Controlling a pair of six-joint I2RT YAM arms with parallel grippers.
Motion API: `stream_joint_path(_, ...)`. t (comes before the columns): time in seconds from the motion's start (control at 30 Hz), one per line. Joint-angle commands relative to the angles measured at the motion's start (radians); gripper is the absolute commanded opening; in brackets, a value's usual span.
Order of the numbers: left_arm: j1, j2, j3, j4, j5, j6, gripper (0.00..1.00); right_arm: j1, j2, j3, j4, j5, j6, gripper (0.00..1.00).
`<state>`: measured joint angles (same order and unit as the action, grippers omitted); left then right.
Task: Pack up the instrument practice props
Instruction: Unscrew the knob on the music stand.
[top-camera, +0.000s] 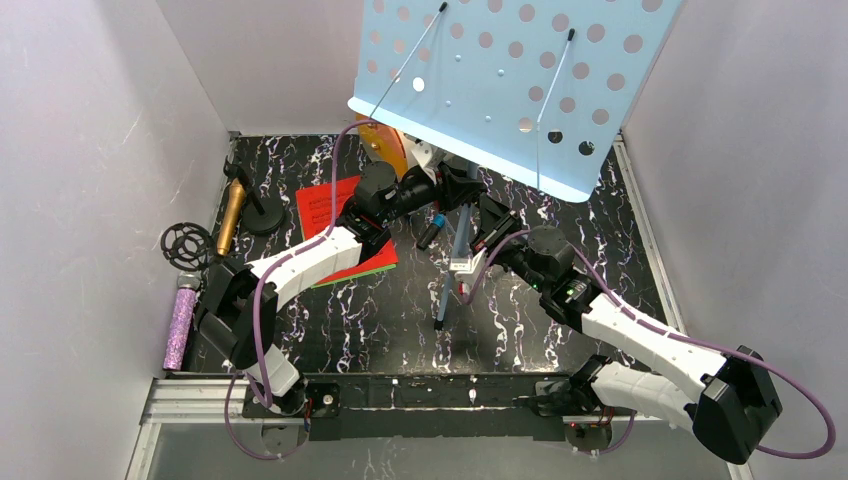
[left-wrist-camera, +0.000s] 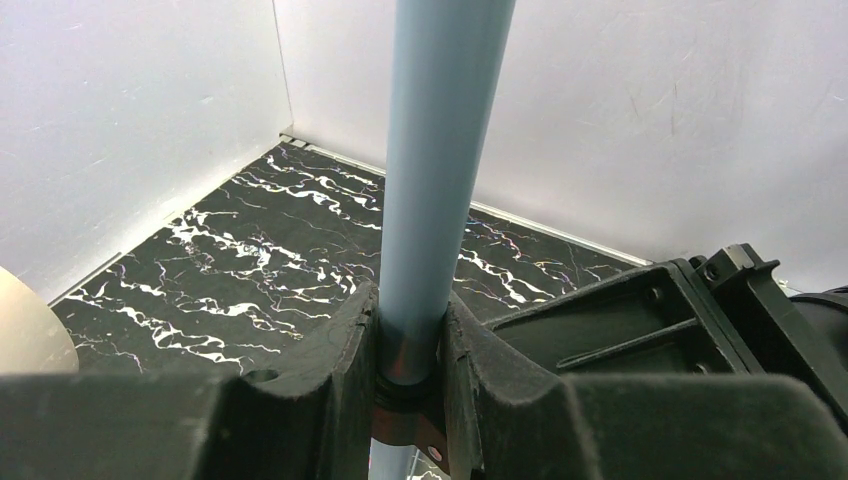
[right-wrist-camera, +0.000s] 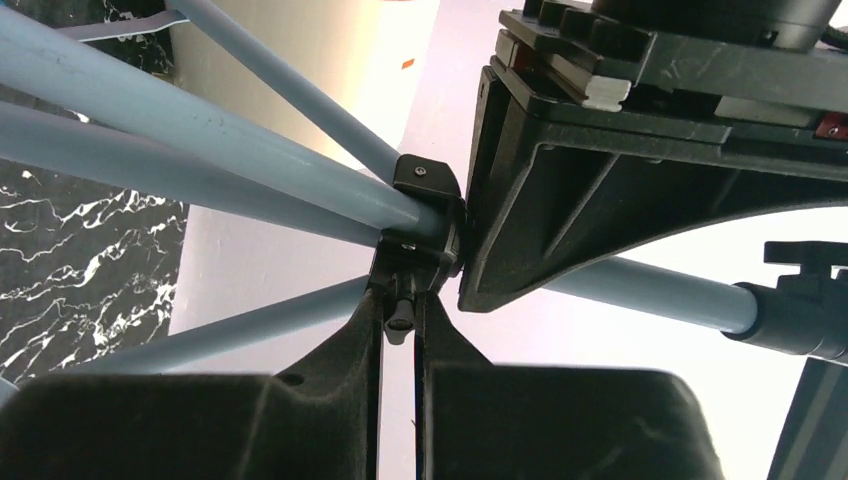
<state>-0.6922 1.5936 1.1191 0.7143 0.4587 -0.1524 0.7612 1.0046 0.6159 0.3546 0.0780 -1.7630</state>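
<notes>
1. Broadly, the black, white-veined table carries everything, with pale walls on three sides.
2. The sheet-music tripod is the biggest item. Its pale-blue perforated desk tilts high over the far middle of the table, and its pole slants down toward the table centre between the two arms.
3. The left gripper is clamped on that pale-blue pole, its fingers pressed against either side just above a dark collar.
4. The right gripper has its fingers nearly together, pinching a small black part at the hub where the tripod's pale-blue legs meet. It seems to be a clip or lever, though the close view is hard to read.
5. The round cream-and-orange cabinet stands behind the left wrist, mostly hidden.
6. The red music sheet lies flat left of centre, partly under the left forearm. It rests on the green music sheet, of which only an edge shows.
7. The purple microphone lies along the left edge, silver head toward the far side.
8. The gold microphone lies at the far left beside a black round-based mic stand.
9. A black spoked ring sits between the two microphones.
</notes>
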Motion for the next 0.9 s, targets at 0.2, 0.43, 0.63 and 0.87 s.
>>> stream_joint_path(0.2, -0.006, 0.043, -0.043, -0.252, 0.021, -0.030, 0.00, -0.012, -0.077, 0.044, -0.052, -0.001, 0.557, 0.58)
stream_joint_path(0.43, -0.006, 0.046, -0.043, -0.253, 0.019, -0.027, 0.00, -0.014, -0.144, 0.034, 0.059, 0.114, 1.385, 0.84)
stream_joint_path(0.63, -0.006, 0.047, -0.043, -0.254, 0.017, -0.026, 0.00, -0.016, -0.145, 0.034, 0.013, 0.229, 2.023, 0.88)
stream_joint_path(0.87, -0.005, 0.047, -0.041, -0.256, 0.020, -0.026, 0.00, -0.031, -0.132, 0.012, 0.062, 0.355, 2.429, 0.89)
